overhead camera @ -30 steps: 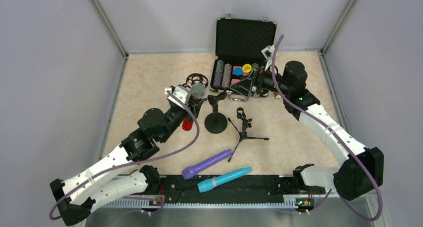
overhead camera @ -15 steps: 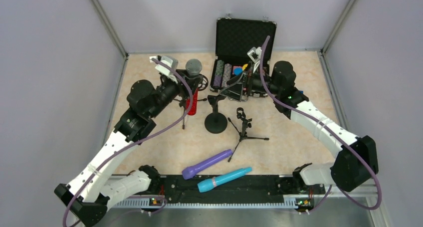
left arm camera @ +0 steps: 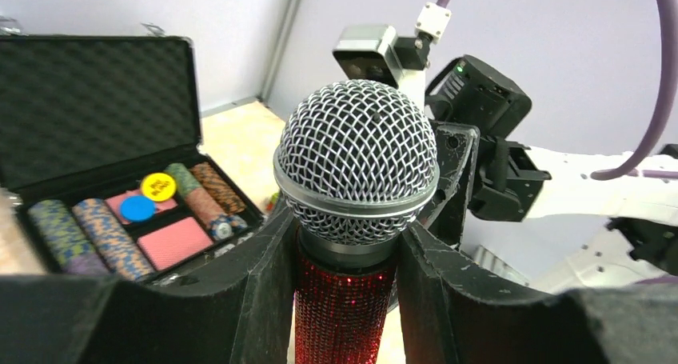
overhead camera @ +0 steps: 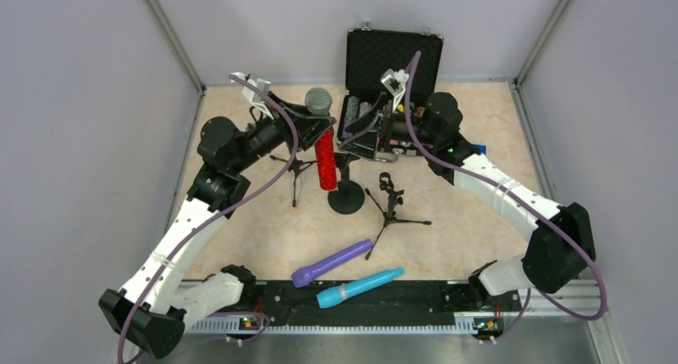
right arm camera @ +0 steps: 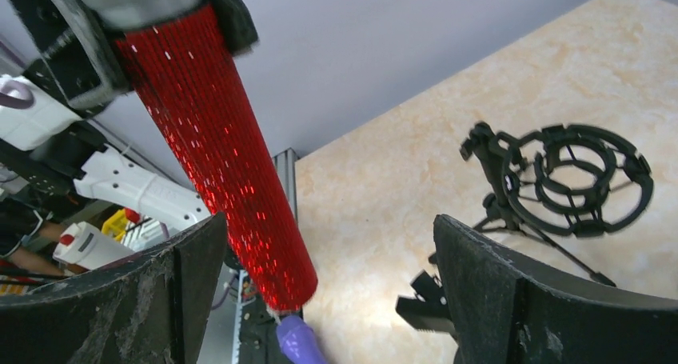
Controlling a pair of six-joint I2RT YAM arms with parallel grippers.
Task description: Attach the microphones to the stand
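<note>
Now the left gripper point(overhead camera: 313, 126) is clenched on the red microphone point(overhead camera: 325, 162) just under its mesh head. It holds the microphone in the air, head up and slightly tilted, with the tail over the round-based stand point(overhead camera: 346, 194). The step looks like handing the microphone to the right gripper: line the body up with the open fingers first, close slowly, and avoid a sideways push, since the microphone would likely tip. The left arm stretches forward with its elbow high and its wrist turned toward the centre. The right arm reaches in and bends left; the right gripper point(overhead camera: 361, 138) is spread wide and empty, facing the red body without touching it, well placed to take it. The purple microphone point(overhead camera: 332, 262) and turquoise microphone point(overhead camera: 360, 287) lie near the front edge, unattached.
</note>
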